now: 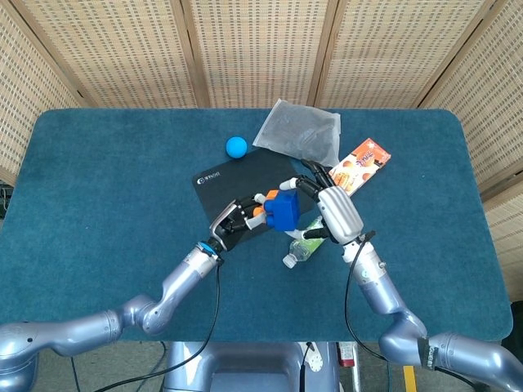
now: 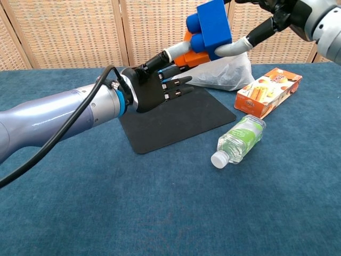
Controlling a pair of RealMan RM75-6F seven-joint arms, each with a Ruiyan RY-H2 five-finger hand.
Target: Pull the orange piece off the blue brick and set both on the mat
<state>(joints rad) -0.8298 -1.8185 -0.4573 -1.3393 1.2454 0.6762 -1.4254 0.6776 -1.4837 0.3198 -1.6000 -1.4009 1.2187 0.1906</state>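
Chest view is showing the left hand (image 2: 152,88) grasping the orange piece (image 2: 191,56), lifting the joined blue brick (image 2: 214,25) above the mat (image 2: 176,120). Right hand (image 1: 337,214) is touching the brick with one fingertip, its other fingers closing in around it.

Above the black mat (image 1: 221,184), the blue brick (image 1: 286,211) with its orange piece (image 1: 263,211) is held by the left hand (image 1: 235,218); the brick's right side is touched by the right hand (image 1: 333,211).

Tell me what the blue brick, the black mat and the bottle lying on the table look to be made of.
Blue brick: likely hard plastic, smooth and evenly coloured, with moulded round studs.
Black mat: thin and flat with a matte surface, perhaps rubber or foam; a small logo shows in the head view.
Bottle: clear plastic, see-through with a green label and a white cap.
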